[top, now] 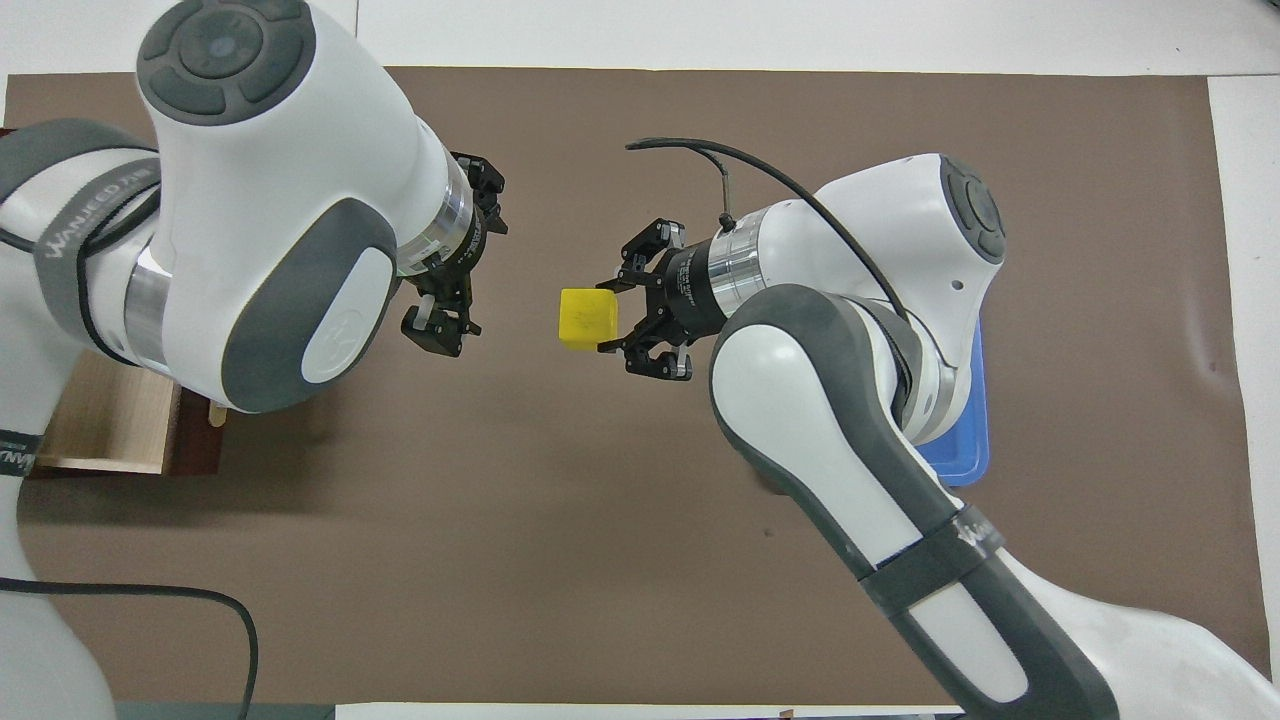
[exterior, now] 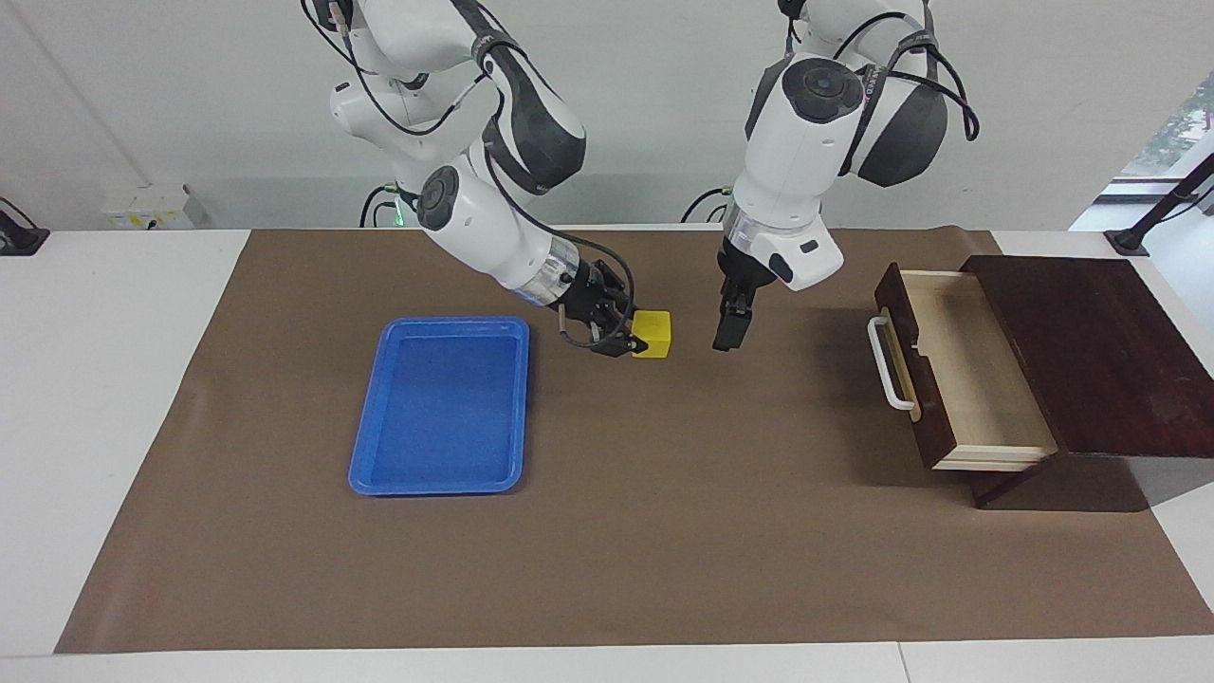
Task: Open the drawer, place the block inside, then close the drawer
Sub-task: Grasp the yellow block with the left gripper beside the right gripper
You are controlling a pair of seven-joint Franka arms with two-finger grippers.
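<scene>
The yellow block (exterior: 652,333) is held by my right gripper (exterior: 626,334), which is shut on its side, high over the middle of the brown mat. In the overhead view the block (top: 589,319) sticks out of the right gripper (top: 610,318) toward the left arm's end. My left gripper (exterior: 723,340) hangs over the mat beside the block, between it and the drawer, and holds nothing; it also shows in the overhead view (top: 466,264). The drawer (exterior: 967,370) is pulled open at the left arm's end, its white handle (exterior: 890,365) facing the middle. Its pale inside is empty.
A flat blue tray (exterior: 441,408) lies on the mat toward the right arm's end, empty; the right arm covers most of it in the overhead view (top: 965,450). The dark wooden box (exterior: 1091,351) stands at the table's edge. The brown mat (exterior: 664,531) covers the table.
</scene>
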